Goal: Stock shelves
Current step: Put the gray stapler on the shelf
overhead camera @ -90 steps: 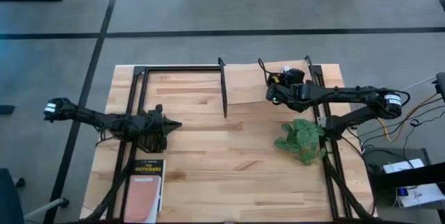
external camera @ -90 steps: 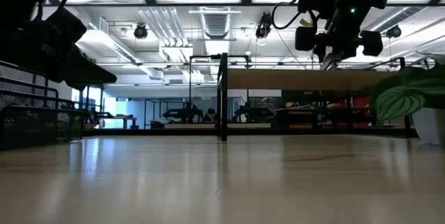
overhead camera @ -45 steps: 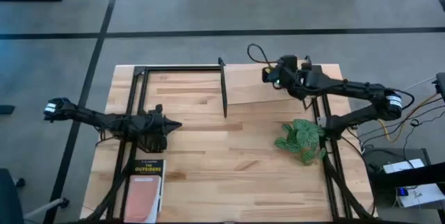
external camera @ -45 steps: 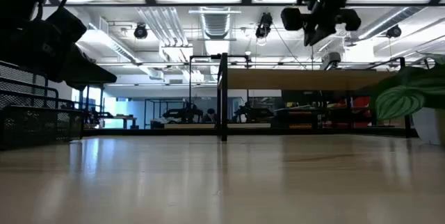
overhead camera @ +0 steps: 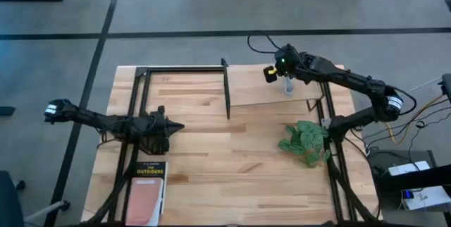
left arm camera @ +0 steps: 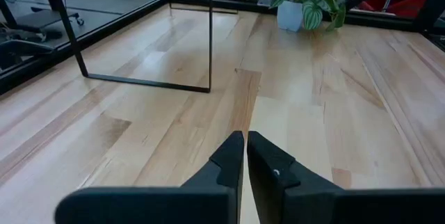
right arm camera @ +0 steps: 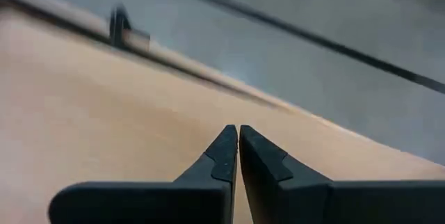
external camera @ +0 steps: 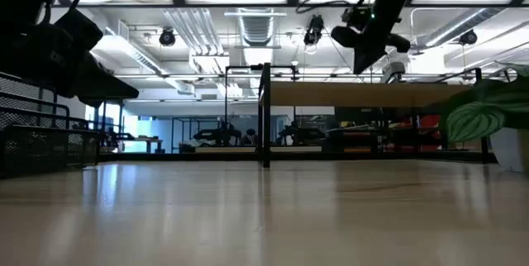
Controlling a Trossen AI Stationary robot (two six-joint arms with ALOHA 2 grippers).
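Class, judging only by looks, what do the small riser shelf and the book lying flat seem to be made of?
The riser shelf: a pale board with faint grain, probably wood or laminate with a matte finish, on thin black legs that look like painted metal. The book: a card or paper cover, black band over a pinkish panel, apparently a paperback.

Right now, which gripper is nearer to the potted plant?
The right gripper: it hangs above the shelf, just beyond the potted plant. The left gripper is far across the table.
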